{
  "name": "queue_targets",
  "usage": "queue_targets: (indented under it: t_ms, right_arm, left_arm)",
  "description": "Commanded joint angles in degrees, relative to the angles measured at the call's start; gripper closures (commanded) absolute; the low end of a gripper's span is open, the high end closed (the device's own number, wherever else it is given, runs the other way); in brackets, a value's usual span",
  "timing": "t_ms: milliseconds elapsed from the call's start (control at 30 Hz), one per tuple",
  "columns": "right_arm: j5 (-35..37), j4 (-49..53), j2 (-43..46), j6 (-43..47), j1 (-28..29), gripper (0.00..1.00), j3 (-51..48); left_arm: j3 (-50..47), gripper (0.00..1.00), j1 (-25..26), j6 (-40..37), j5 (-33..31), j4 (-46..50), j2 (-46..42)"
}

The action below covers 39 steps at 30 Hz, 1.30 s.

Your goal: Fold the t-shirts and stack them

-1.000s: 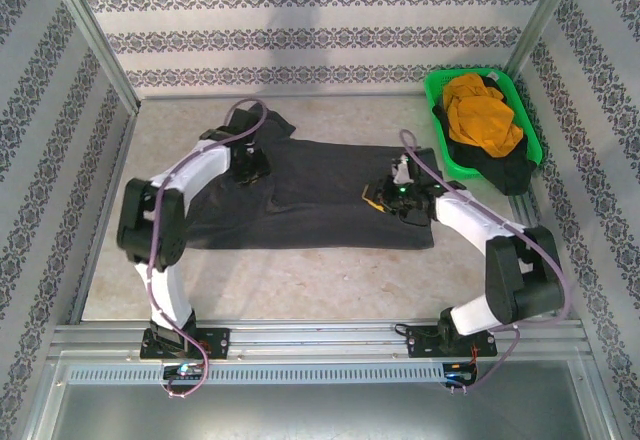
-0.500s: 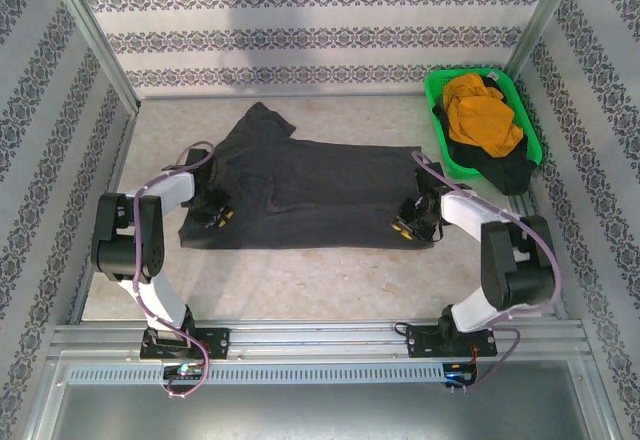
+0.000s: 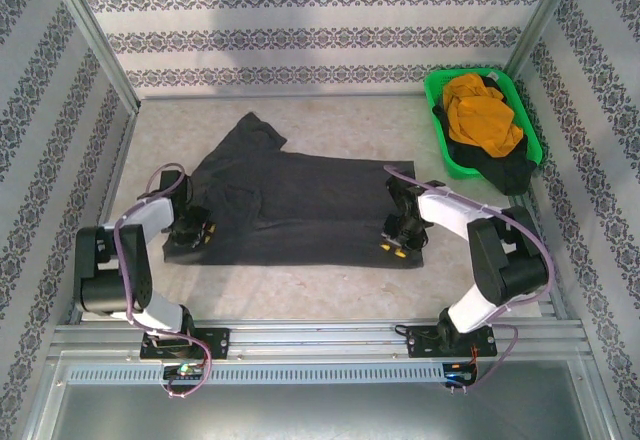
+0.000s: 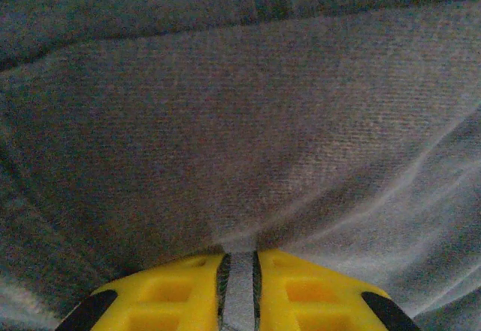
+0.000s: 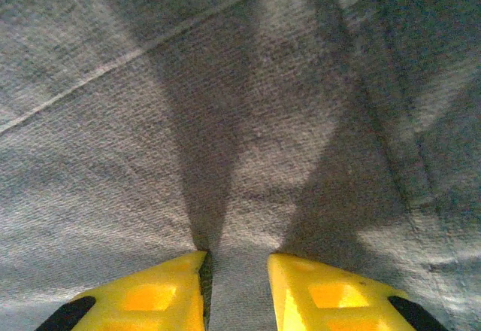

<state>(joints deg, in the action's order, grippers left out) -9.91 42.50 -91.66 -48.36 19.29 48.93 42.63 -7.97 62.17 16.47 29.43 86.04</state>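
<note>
The grey shirt (image 3: pixel 300 200) is lying spread flat across the middle of the worktop (image 3: pixel 300 285), with one sleeve reaching toward the upper left of the top view. The left claw (image 3: pixel 200 230) is sitting low at the shirt's lower left edge. In the left wrist view its yellow fingers (image 4: pixel 180 290) are standing almost together at the bottom centre of the frame, slightly open over the grey cloth, with creases running off to the right. The right claw (image 3: pixel 392 247) is sitting on the shirt's lower right corner. In the right wrist view its fingers (image 5: pixel 150 297) are standing a little wider at the bottom of the frame, open over the same cloth, and dark creases are fanning upward from that spot. The green basket (image 3: pixel 433 100) is resting in the upper right corner of the top view, well apart from the grey shirt. The orange shirt (image 3: pixel 482 115) is lying crumpled inside it on top of the black shirt (image 3: pixel 505 170), which is spilling over the basket's lower rim.
</note>
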Motion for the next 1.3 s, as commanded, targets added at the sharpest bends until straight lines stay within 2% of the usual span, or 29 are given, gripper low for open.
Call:
queue_targets:
  t_ms: [0, 200, 400, 500, 633, 767, 967, 1067, 1167, 1267]
  right_arm:
    - [2.13, 7.16, 0.27, -2.82, 2.26, 0.70, -4.23]
    - [0.45, 6.52, 2.42, -5.43, 6.29, 0.69, -8.10]
    - [-0.95, 5.33, 3.92, -7.24, 8.18, 0.69, -10.13]
    - [0.00, 5.55, 7.23, -6.87, 8.70, 0.68, -7.63]
    - [3.48, 3.40, 14.05, -2.54, 8.80, 0.60, -1.29]
    - [9.33, 2.61, 13.62, 3.66, 6.26, 0.56, 7.94]
    - [12.57, -3.18, 3.69, 9.18, 0.77, 0.56, 19.05]
    - [14.73, -5.40, -1.45, 10.01, -1.74, 0.56, 23.32]
    - [17.29, -7.67, -6.44, 10.30, -3.49, 0.55, 26.24]
    - [18.90, -7.05, -12.18, 9.27, -5.24, 0.55, 29.97]
  left_arm:
    - [-4.40, 0.81, -1.50, 2.64, -7.90, 8.35, -2.89]
    - [-9.99, 0.81, -3.08, 4.72, -10.18, 11.44, -12.07]
    - [-10.91, 0.82, -4.51, 2.76, -11.28, 12.95, -13.62]
    - [-7.46, 0.81, -4.51, 1.08, -12.78, 14.38, -13.85]
    - [1.85, 0.77, -3.54, -2.58, -15.76, 16.25, -13.66]
    - [13.38, 0.68, -0.08, -8.45, -14.54, 13.44, -8.06]
    - [30.03, 0.57, 7.63, -19.61, -12.70, 5.88, 3.81]
    - [34.73, 0.46, 8.08, -24.53, -7.91, -0.52, 9.28]
    - [39.28, 0.39, 8.15, -29.20, -3.32, -4.56, 14.40]
    - [44.52, 0.38, 8.14, -31.67, 0.32, -5.55, 19.85]
